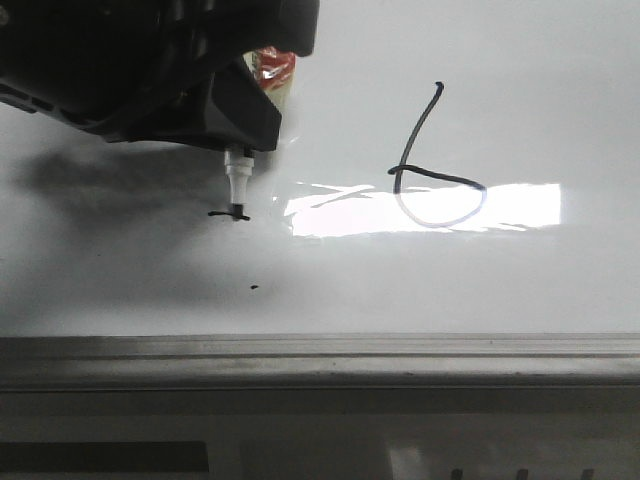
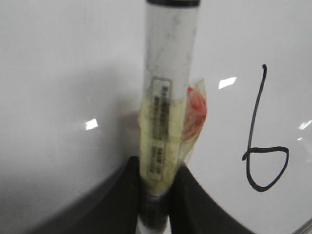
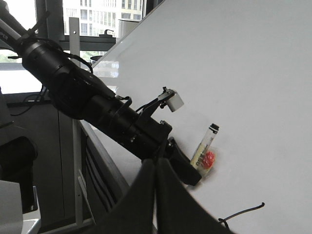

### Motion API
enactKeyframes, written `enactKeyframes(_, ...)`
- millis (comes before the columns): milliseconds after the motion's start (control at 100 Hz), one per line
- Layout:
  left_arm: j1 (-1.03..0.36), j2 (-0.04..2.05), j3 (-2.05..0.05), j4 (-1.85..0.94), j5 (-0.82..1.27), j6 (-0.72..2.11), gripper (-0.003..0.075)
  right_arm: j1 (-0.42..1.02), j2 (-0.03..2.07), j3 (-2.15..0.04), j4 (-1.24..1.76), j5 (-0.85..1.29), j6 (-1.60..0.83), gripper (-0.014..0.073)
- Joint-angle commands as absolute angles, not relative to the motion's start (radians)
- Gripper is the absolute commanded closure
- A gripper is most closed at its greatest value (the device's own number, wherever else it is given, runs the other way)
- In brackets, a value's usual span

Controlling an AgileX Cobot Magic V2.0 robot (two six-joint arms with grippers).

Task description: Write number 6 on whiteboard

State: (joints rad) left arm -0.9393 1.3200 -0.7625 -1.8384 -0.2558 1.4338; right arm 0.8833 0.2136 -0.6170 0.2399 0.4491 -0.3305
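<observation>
One glossy whiteboard (image 1: pixel 120 270) fills nearly the whole scene, a bright rectangular glare across its middle and a grey metal edge strip (image 1: pixel 320 350) along its near side. Over the board's left part hangs the left gripper (image 2: pixel 155 195), its two black fingers (image 2: pixel 127 195) clamped on the barrel of a white marker (image 2: pixel 168 73) that is wrapped in yellowish tape with a red patch; in the front view the marker's tip (image 1: pixel 236 190) touches the board at a short black dash (image 1: pixel 230 214), with a tiny black speck (image 1: pixel 254 288) just nearer on the surface. The number 6 (image 1: pixel 430 170) lies well to the right of those jaws and clear of them, a thin black slanted stem joined to a wide flattened oval loop whose lower curve sinks into the glare; the left wrist view shows the same figure (image 2: pixel 263 141) beside the marker, apart from the fingers. The right gripper (image 3: pixel 156 195) sits off the board's writing area, its dark fingers pressed together with nothing between them, looking across at the left arm (image 3: pixel 87 102) and the taped marker it carries, the 6's stem just visible at the edge of that view.
</observation>
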Motion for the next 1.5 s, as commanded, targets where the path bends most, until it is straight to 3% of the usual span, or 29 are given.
enactKeyframes(0,-0.919,1.335,-0.765,-1.868,-0.459,1.441,0.0741,0.878,0.228,-0.638,0.252,0.339,-0.333,0.0655)
enactKeyframes(460,-0.919,1.350,-0.765,-1.868,-0.456,1.441,0.0731,0.878,0.228,-0.638,0.253,0.311,-0.333,0.0655)
enactKeyframes(720,-0.919,1.350,-0.765,-1.868,-0.456,1.429,0.0507,0.878,0.228,-0.638,0.263,0.311,-0.333,0.0655)
enactKeyframes(1060,-0.919,1.350,-0.765,-1.868,-0.456,1.429,0.0460,0.878,0.228,-0.638,0.263,0.311,-0.333,0.0655)
enactKeyframes(1310,-0.919,1.350,-0.765,-1.867,-0.456,1.428,0.0178,0.878,0.228,-0.638,0.263,0.310,-0.333,0.0655)
enactKeyframes(1490,-0.929,1.299,-0.778,-1.864,-0.426,1.428,0.0148,0.878,0.228,-0.638,0.263,0.295,-0.333,0.0655)
